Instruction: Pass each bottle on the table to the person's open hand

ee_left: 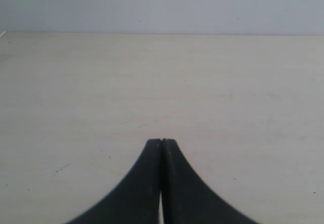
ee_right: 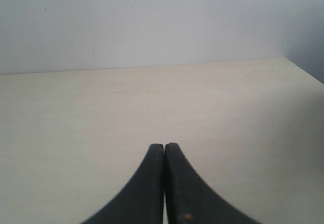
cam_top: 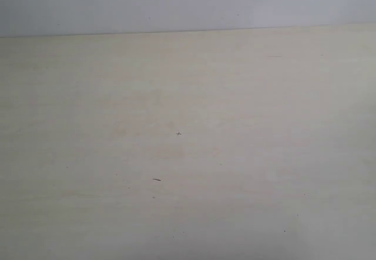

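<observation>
Presently no bottle is seen on the table (cam_top: 188, 154); left gripper (ee_left: 161, 142) and right gripper (ee_right: 164, 146) are pressed together, empty — spreading is required first.

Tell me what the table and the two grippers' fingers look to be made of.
The table: likely wood-look laminate, matte; pale beige with faint grain, no glare. Left gripper and right gripper: black, smooth, dull-sheened, probably plastic or rubber; cannot tell which.

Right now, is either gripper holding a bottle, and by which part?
Nothing is held. The left gripper and the right gripper are both shut, jaws pressed together, over the table, and no bottle shows in any view.
</observation>
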